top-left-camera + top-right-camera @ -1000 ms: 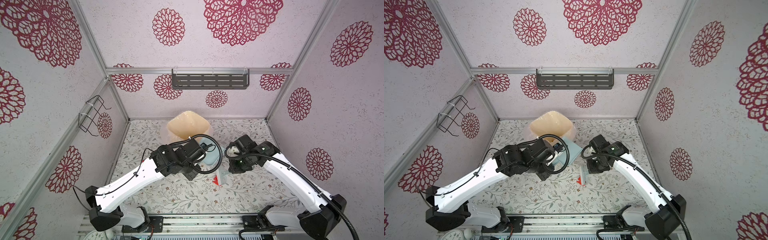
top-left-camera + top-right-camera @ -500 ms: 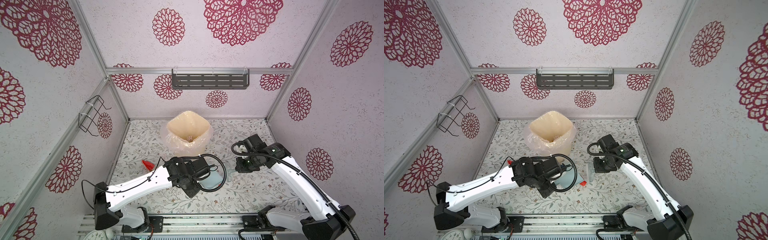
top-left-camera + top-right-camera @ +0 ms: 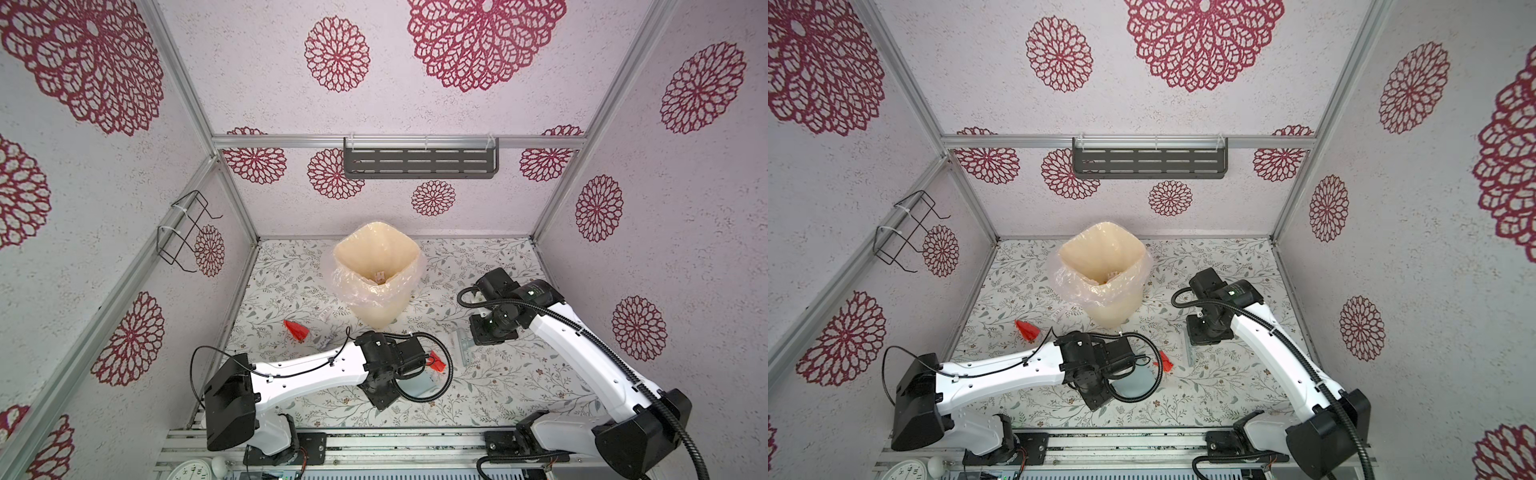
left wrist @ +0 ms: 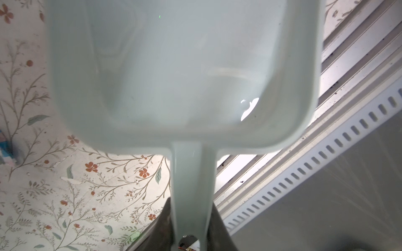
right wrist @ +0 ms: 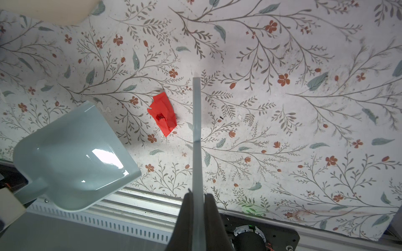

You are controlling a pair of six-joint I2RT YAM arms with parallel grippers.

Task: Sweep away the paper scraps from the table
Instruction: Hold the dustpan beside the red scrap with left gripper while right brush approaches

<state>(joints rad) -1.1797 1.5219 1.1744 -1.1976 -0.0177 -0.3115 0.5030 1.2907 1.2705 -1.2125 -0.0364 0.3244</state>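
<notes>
One red paper scrap (image 3: 436,360) (image 5: 163,114) lies on the table (image 3: 498,386) between the pale blue dustpan (image 3: 419,384) (image 5: 71,156) and the thin pale brush (image 3: 462,347) (image 5: 196,130). Another red scrap (image 3: 297,330) (image 3: 1027,330) lies at the left, apart from both arms. My left gripper (image 4: 192,208) is shut on the dustpan's handle, and the pan (image 4: 185,76) shows nothing inside. My right gripper (image 5: 197,195) is shut on the brush, which stands just right of the near scrap without touching it.
A cream bin with a clear plastic liner (image 3: 376,274) (image 3: 1102,274) stands at the back middle of the table, with a bit of paper at its bottom. The metal rail (image 3: 374,436) runs along the table's front edge. Walls close in the left, back and right.
My left arm has swung the dustpan from over the bin down to the front of the table. My right arm has drawn the brush back to the right.
</notes>
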